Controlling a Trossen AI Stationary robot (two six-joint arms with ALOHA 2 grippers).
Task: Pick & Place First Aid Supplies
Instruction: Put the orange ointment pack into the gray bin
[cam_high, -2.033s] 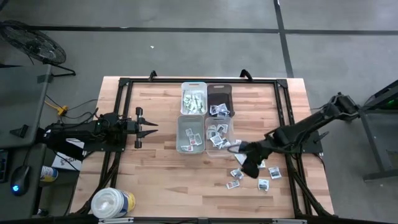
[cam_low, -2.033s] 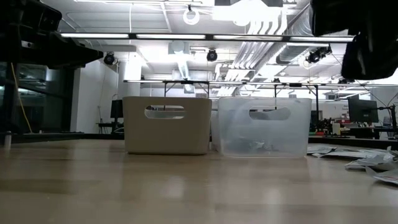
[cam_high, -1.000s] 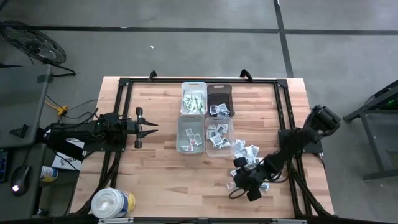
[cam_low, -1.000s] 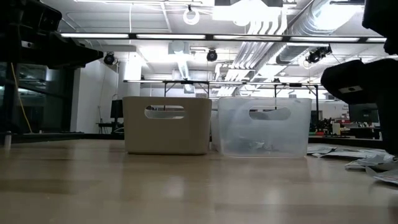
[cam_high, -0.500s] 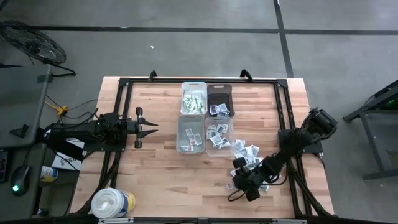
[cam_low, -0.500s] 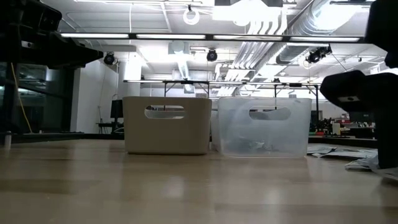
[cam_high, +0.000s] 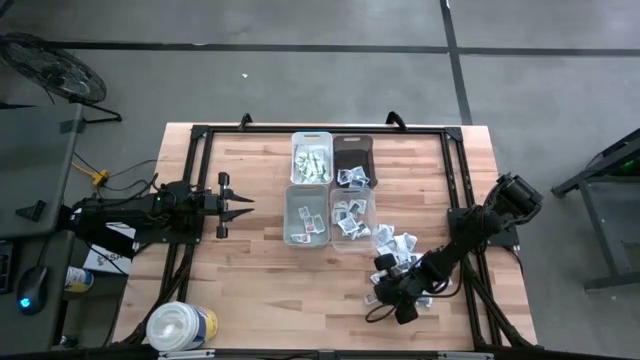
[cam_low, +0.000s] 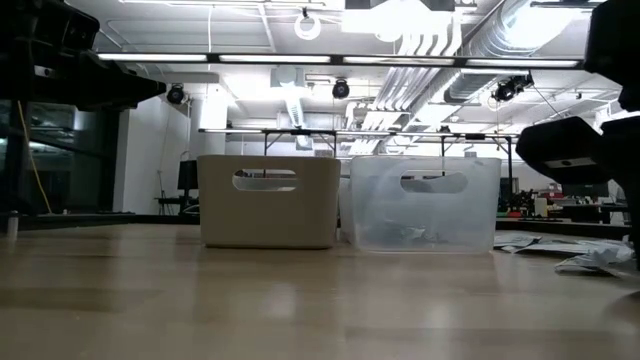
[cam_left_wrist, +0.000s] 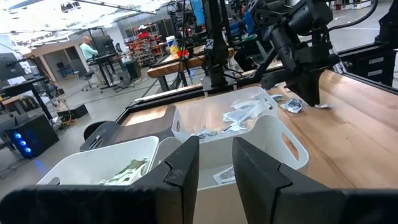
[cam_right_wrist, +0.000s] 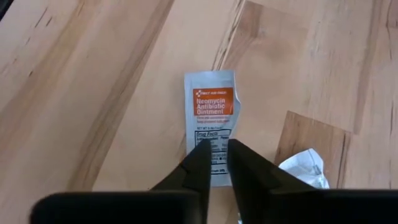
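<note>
The right gripper (cam_right_wrist: 216, 163) is down on the worktop (cam_high: 250, 280), its fingers nearly together, pinching the near edge of an ointment packet (cam_right_wrist: 211, 118) with an orange band. That packet lies flat at the front of the loose heap of packets (cam_high: 405, 245), right of the bins (cam_high: 330, 190). This looks like the grasp step of a pick. Next, the grip must hold a thin, flat packet while lifting, then carry it over to one of the bins; it could slip out. The left gripper (cam_left_wrist: 214, 162) waits at the worktop's left side, its fingers narrow and empty.
</note>
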